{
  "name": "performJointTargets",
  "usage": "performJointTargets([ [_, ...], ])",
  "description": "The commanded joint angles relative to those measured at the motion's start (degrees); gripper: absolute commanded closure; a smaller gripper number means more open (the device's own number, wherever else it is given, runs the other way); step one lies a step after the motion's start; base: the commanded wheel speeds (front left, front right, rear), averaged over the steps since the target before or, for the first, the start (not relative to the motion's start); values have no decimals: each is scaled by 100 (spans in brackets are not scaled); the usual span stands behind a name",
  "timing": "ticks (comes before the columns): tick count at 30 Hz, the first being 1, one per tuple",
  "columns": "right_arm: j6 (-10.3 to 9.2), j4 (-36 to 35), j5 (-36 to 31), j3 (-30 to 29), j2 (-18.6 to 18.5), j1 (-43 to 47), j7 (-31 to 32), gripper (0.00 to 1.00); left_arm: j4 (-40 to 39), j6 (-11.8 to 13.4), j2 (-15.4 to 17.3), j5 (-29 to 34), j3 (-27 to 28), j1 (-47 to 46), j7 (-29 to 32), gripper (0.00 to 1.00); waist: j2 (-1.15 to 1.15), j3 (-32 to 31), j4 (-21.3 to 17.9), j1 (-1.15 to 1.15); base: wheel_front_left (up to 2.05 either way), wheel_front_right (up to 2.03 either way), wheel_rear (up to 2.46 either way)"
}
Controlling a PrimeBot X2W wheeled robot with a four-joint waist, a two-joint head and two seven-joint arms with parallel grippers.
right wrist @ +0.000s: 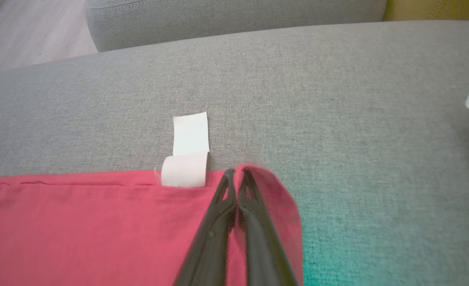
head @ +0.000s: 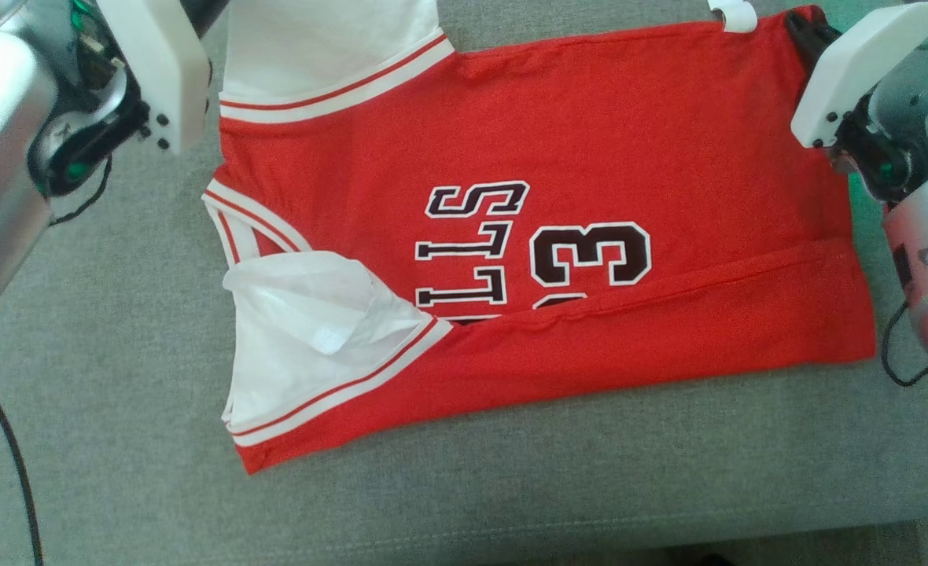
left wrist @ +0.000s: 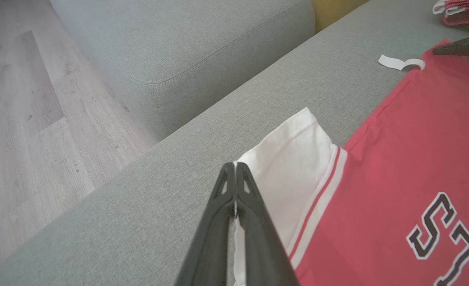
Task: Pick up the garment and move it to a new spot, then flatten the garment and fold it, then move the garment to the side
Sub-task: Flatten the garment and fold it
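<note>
The garment (head: pixel 590 157) is a red jersey with white sleeves and dark lettering, spread across the grey sofa cushion (head: pixel 511 487). Its near long edge is folded up over the number. My left gripper (left wrist: pixel 235 169) is shut on the edge of the far white sleeve (left wrist: pixel 294 167), with a sliver of white cloth between its fingers. Pinching the garment's far right red corner (right wrist: pixel 276 194), my right gripper (right wrist: pixel 236 174) is shut, and that corner curls up beside the fingers. In the head view the right gripper (head: pixel 798 25) sits at that same corner. A white tag (right wrist: pixel 188 155) sticks out just left of it.
Another red and white cloth (left wrist: pixel 461 14) lies farther along the cushion. A second grey cushion (left wrist: pixel 202 43) and wooden floor (left wrist: pixel 20 119) lie beyond the far edge. A black cable (head: pixel 8 440) hangs at the left.
</note>
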Motion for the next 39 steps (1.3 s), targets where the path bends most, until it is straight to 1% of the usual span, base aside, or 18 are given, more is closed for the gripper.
performJointTargets([
  [1,-10,-142,31,67,-46,-182,-93,100,-61,7,288,17,202,-370,-77,100,0,-8,7,0,0,0,0],
  [6,-10,-5,127,78,-92,-337,-344,100,87,7,369,433,73,-554,-630,100,0,-42,18,0,0,0,0],
  [14,-10,104,499,19,-227,-619,-533,100,702,134,180,764,282,-916,-1689,100,0,-17,35,0,0,0,0],
  [17,-10,103,614,66,-321,-648,-554,100,880,132,87,765,325,-977,-1897,100,0,-26,62,0,0,0,0],
  [20,-10,57,730,157,-408,-574,-581,100,982,103,-8,687,287,-900,-1949,100,0,-79,116,0,0,0,0],
  [23,-10,-72,904,281,-515,-411,-582,100,924,71,-45,572,216,-729,-1963,100,0,-150,200,0,0,0,0],
  [25,-10,-309,1150,386,-689,-149,-598,100,762,59,-25,490,179,-530,-2036,100,0,-233,313,0,0,0,0],
  [28,-10,-595,1401,468,-919,197,-620,100,500,105,115,523,110,-269,-2110,100,0,-353,416,0,0,0,0],
  [32,-10,-979,1664,517,-1213,697,-670,100,-90,313,383,472,106,196,-2197,100,0,-523,503,0,0,0,0],
  [36,-10,-1344,1870,514,-1430,1178,-715,100,-877,606,749,362,85,756,-2214,100,0,-658,537,0,0,0,0],
  [39,-10,-1591,1930,534,-1569,1537,-689,100,-1504,921,1053,403,21,1146,-2209,100,0,-726,567,0,0,0,0],
])
